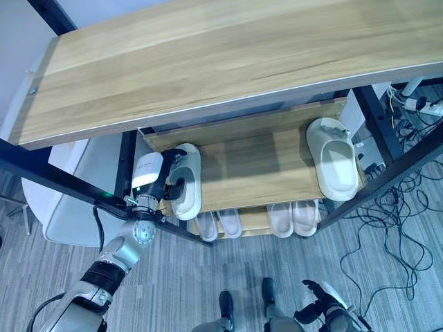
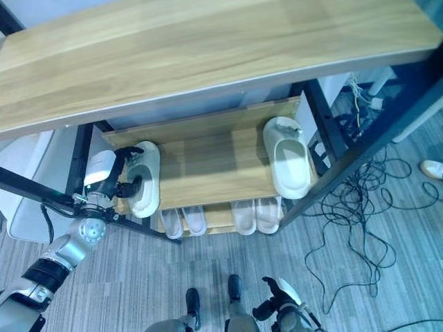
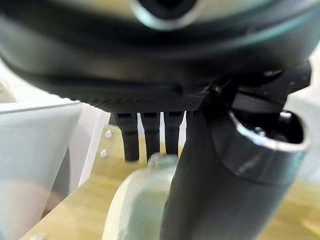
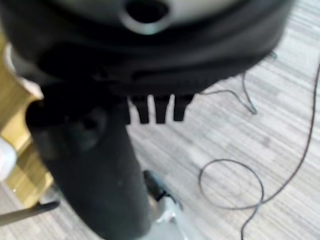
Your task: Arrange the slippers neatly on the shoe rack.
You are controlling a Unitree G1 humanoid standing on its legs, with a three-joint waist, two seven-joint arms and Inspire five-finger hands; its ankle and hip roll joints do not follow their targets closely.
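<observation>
Two pale green slippers lie on the rack's middle shelf [image 1: 256,166]. The left slipper [image 1: 188,181] sits at the shelf's left end, toe pointing to the back. My left hand [image 1: 168,185] is closing on it from its outer side, fingers over its toe and thumb in its opening; the left wrist view shows the slipper [image 3: 135,205] right under the fingers [image 3: 150,135]. The right slipper [image 1: 334,159] rests alone at the shelf's right end. My right hand [image 1: 320,301] hangs low over the floor with nothing in it, fingers relaxed [image 4: 157,107].
A wide wooden top shelf [image 1: 208,62] overhangs the rack's back half. On the bottom shelf stand a white pair [image 1: 218,225] and a pink pair [image 1: 294,218]. Loose cables [image 1: 387,228] cover the floor to the right. A white seat [image 1: 62,200] stands to the left.
</observation>
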